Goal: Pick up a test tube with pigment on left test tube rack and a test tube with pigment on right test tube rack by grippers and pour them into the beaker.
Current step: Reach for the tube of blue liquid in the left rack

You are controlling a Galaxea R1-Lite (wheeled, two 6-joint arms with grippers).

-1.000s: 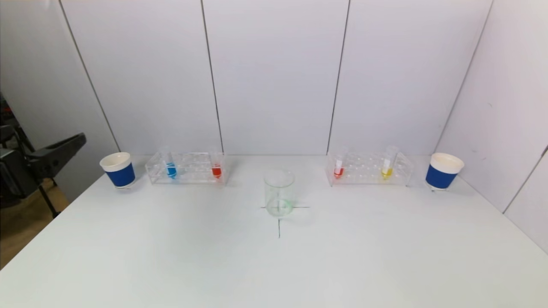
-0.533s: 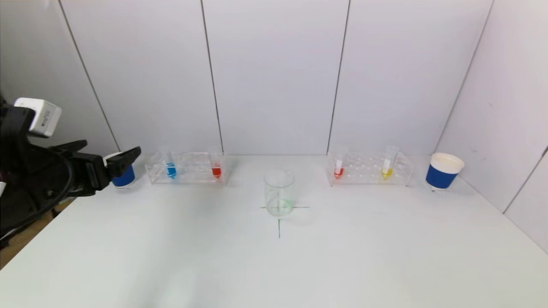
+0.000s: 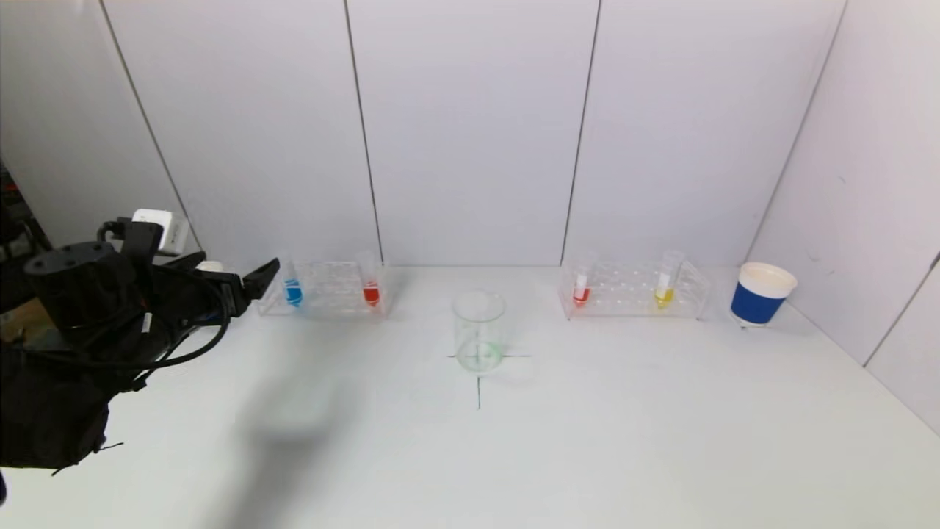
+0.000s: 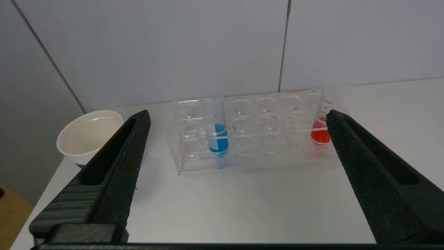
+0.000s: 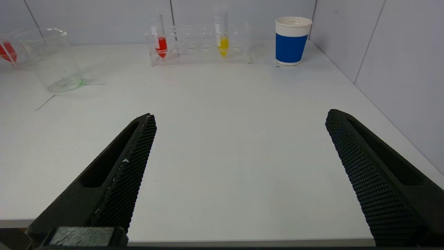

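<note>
Your left gripper point(image 4: 236, 146), jaws wide apart and empty, faces the left rack point(image 3: 323, 289) (blue tube point(image 4: 215, 129) nearest, upright in its hole); the reach is in hand, so next centre on that tube; the right gripper point(image 5: 239, 152) waits open, well above the worktop point(image 3: 587, 441).

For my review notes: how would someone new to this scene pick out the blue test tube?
Start at the clear beaker mid-table, then look to the robot's left, to the left test tube rack by the back wall. It holds two tubes; the blue test tube stands at its outer end, nearest the open left gripper, while its neighbour holds red.
</note>
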